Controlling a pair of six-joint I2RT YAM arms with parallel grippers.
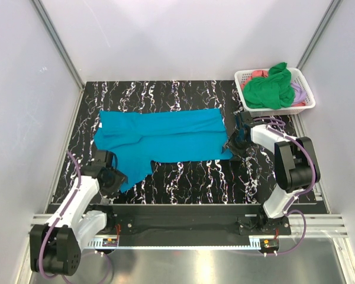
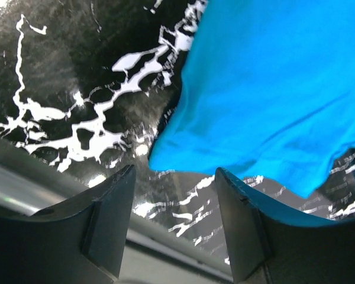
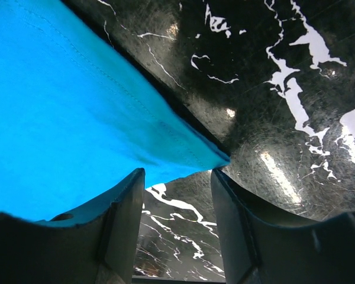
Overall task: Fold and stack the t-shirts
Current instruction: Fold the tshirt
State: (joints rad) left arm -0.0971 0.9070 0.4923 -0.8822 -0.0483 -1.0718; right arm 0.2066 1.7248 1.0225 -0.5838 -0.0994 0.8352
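Observation:
The teal-blue t-shirt (image 1: 165, 136) lies partly folded on the black marbled table (image 1: 189, 183). Its near-left sleeve hangs toward the front. My left gripper (image 1: 113, 176) is open beside that sleeve's tip; in the left wrist view the cloth (image 2: 272, 89) lies just ahead of my gripper (image 2: 174, 195), with nothing between the fingers. My right gripper (image 1: 232, 145) is open at the shirt's near-right corner; in the right wrist view the corner (image 3: 77, 118) reaches to the gap of my gripper (image 3: 177, 201). A bright green shirt (image 1: 269, 89), a coral-pink one (image 1: 255, 75) and a lilac one (image 1: 297, 92) sit in the basket.
The white lattice basket (image 1: 307, 103) stands at the table's far right corner. White walls close in the left, back and right sides. The metal rail (image 1: 183, 228) with both arm bases runs along the near edge.

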